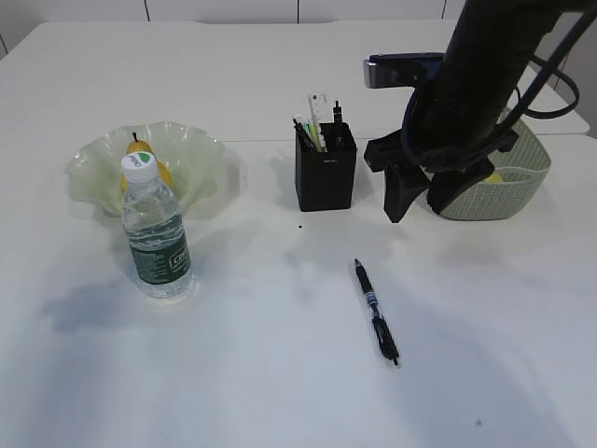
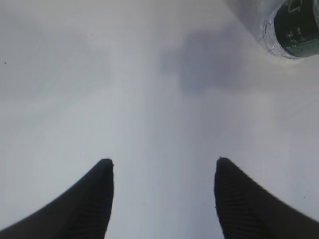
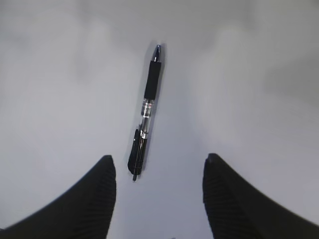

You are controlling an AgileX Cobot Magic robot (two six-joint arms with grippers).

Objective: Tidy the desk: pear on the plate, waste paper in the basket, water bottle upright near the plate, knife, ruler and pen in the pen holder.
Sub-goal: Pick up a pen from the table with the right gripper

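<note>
On the white desk (image 1: 261, 373) the yellow pear (image 1: 140, 149) lies in the ruffled pale green plate (image 1: 93, 168). The water bottle (image 1: 156, 233) stands upright just in front of the plate; its base shows in the left wrist view (image 2: 294, 27). The black pen holder (image 1: 326, 177) has several items sticking out, among them a pale ruler-like strip (image 1: 317, 110). A black pen (image 1: 376, 313) lies flat on the desk. My right gripper (image 1: 420, 207) is open and empty, hovering above the pen (image 3: 146, 112). My left gripper (image 2: 163, 167) is open and empty over bare desk.
The sage-green basket (image 1: 527, 177) stands at the right, partly hidden by my right arm, with a bit of yellow waste paper (image 1: 495, 176) showing inside. The left arm is out of the exterior view.
</note>
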